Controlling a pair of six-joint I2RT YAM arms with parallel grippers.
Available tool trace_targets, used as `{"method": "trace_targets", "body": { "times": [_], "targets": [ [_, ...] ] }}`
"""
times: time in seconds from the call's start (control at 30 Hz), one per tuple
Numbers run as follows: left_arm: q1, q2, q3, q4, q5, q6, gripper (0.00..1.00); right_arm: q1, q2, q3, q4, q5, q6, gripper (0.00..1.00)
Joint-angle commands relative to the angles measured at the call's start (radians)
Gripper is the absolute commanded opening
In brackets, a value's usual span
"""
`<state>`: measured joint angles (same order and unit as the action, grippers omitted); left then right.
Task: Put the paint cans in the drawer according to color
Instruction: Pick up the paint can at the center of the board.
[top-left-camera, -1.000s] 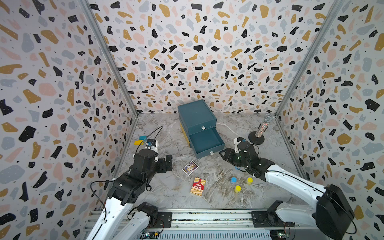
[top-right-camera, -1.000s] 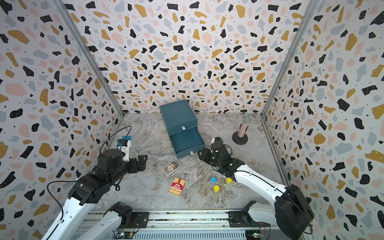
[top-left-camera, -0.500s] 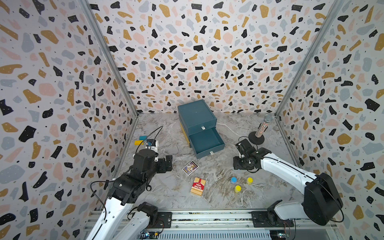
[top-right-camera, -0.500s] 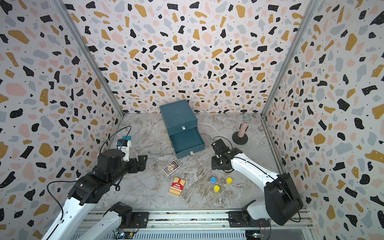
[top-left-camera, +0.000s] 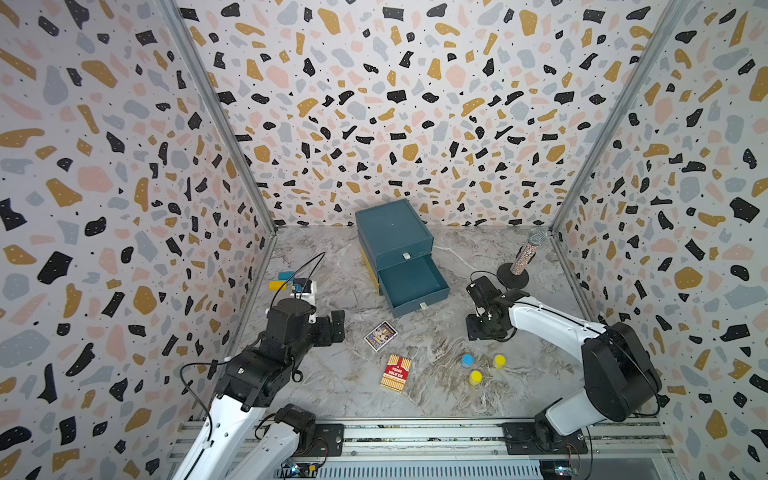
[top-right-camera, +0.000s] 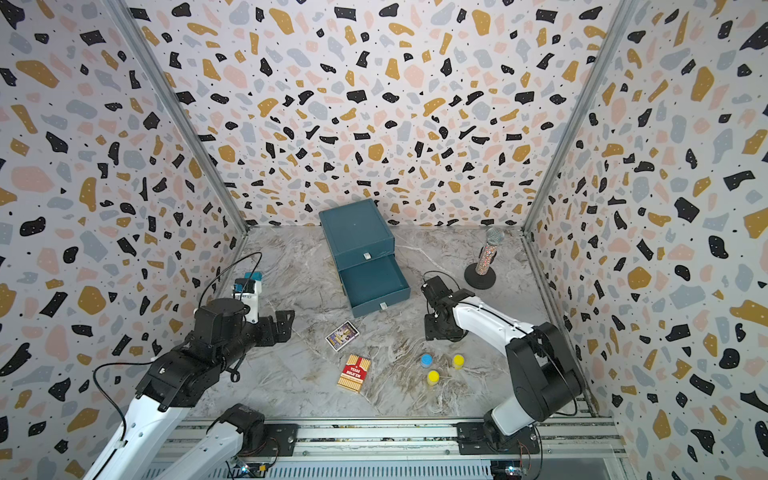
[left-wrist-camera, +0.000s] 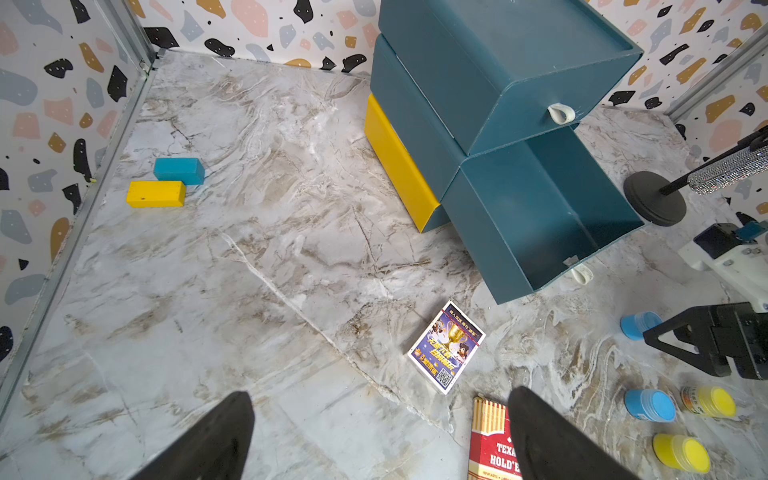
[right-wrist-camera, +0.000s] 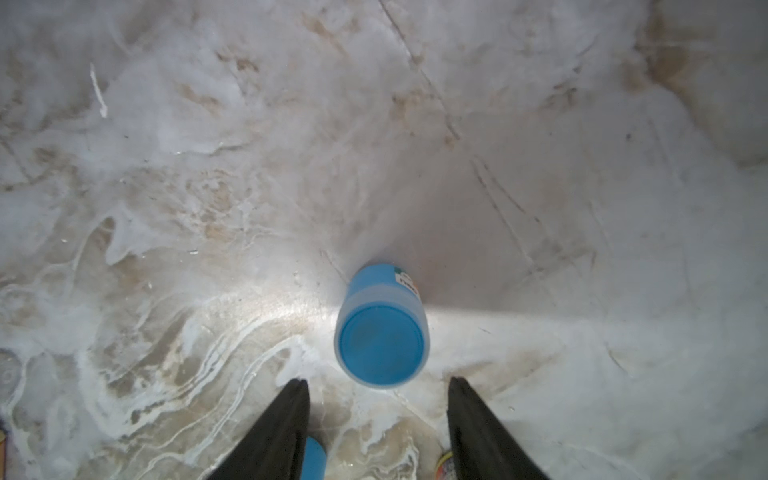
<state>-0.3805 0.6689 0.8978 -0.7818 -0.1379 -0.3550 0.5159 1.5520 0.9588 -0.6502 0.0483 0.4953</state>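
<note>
- Blue-lidded and tiny, the nearest paint can (right-wrist-camera: 380, 328) stands upright on the marble floor (right-wrist-camera: 208, 166), just past the tips of the right gripper (right-wrist-camera: 377, 384). In both top views that gripper hides it.
- The right gripper points down at it, jaws parted, nothing between them.
- A second blue can (top-left-camera: 467, 360), a yellow can (top-left-camera: 499, 361) and a second yellow can (top-left-camera: 475, 377) cluster nearby, toward the robot's base.
- The drawer unit (top-left-camera: 392, 230), dark teal, sits near the back wall. Its open drawer (top-left-camera: 411, 284), below a closed one, looks empty.
- Step in hand, as I judge it: lining up to pick the nearest paint can. Next, the jaws must sink around its sides, close, then carry it over the open drawer's front wall.
- The left gripper (left-wrist-camera: 379, 392) hangs well apart, fingers spread, empty.
- A purple card pack (top-left-camera: 380, 336) and a red card box (top-left-camera: 395, 372) lie between the arms and seem clear of the way to the drawer.
- A microphone (top-left-camera: 524, 257) on a round stand rises beyond the right arm. A blue block (left-wrist-camera: 178, 170) and a yellow block (left-wrist-camera: 156, 194) lie side by side near the left wall.
</note>
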Motion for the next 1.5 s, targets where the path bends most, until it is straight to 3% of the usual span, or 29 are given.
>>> {"method": "trace_targets", "body": {
  "times": [0.0, 0.53, 0.8, 1.0, 1.23, 1.47],
  "targets": [
    [0.005, -0.003, -0.008, 0.035, 0.003, 0.006, 0.98, -0.015, 0.008, 0.041, 0.004, -0.005, -0.021, 0.58],
    [0.005, 0.0, -0.006, 0.036, 0.004, 0.008, 0.98, -0.033, 0.059, 0.037, 0.033, -0.013, -0.026, 0.5],
    [0.005, -0.001, -0.007, 0.036, 0.003, 0.007, 0.98, -0.035, 0.056, 0.028, 0.04, -0.006, -0.021, 0.38],
    [0.005, 0.0, -0.007, 0.036, 0.003, 0.007, 0.98, -0.035, -0.04, 0.039, 0.023, 0.022, -0.024, 0.28],
    [0.007, 0.005, -0.007, 0.036, 0.006, 0.007, 0.98, -0.006, -0.136, 0.281, -0.104, 0.027, -0.068, 0.25],
    [0.008, 0.001, -0.008, 0.036, 0.004, 0.007, 0.98, 0.125, 0.074, 0.658, -0.184, 0.028, -0.081, 0.23]
  ]
}}
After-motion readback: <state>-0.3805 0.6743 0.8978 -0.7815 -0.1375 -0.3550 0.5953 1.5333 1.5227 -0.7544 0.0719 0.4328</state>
